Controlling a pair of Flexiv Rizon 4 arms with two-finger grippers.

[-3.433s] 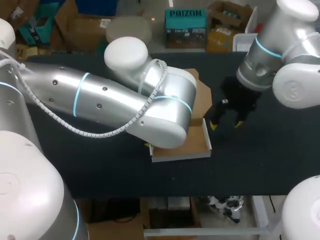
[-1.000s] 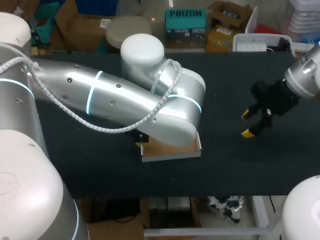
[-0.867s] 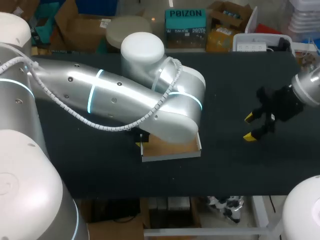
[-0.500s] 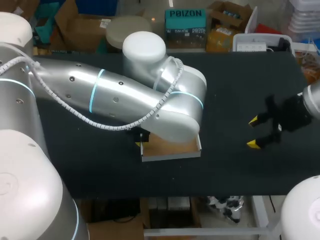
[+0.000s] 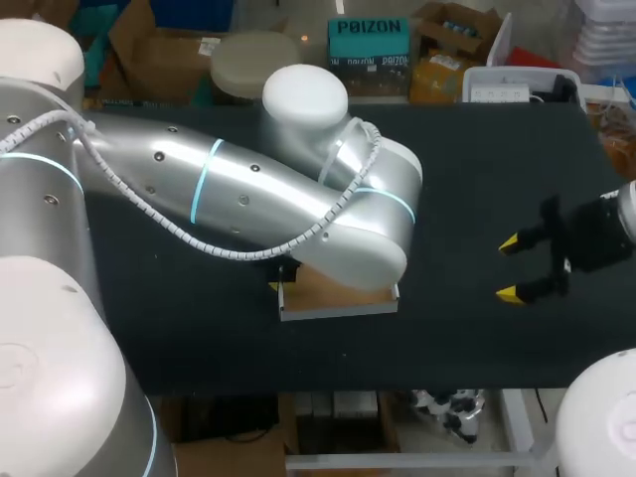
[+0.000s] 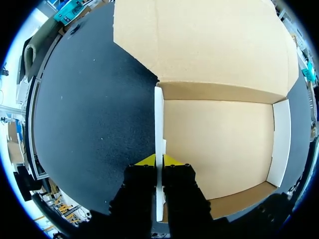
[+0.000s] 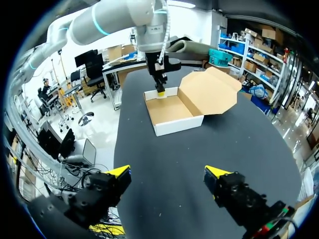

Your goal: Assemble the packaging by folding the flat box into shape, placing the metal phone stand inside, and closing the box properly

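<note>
right gripper (image 5: 519, 268) now well right of box (image 5: 338, 298), closer to right edge of table (image 5: 467, 189) than before, fingers wide | left gripper (image 6: 159, 160) pinches box's left wall

Left arm (image 5: 298, 209) overhangs box (image 5: 338, 296), fingers (image 6: 172, 160) pinching wall (image 6: 159, 124); right gripper (image 5: 509, 268) well apart across table (image 5: 467, 189).

I see a black desk (image 5: 467, 328) with a flat, dull top. Two things lie on it: a cardboard box (image 5: 338, 298) and a small dark object near the far left edge. The box is near the middle of the desk, a bit toward my side. The box sits flat on its bottom with its top open. It is white outside and brown inside. Its big lid flap (image 7: 209, 92) is open and leans back from one long side, out over the desk.
</note>
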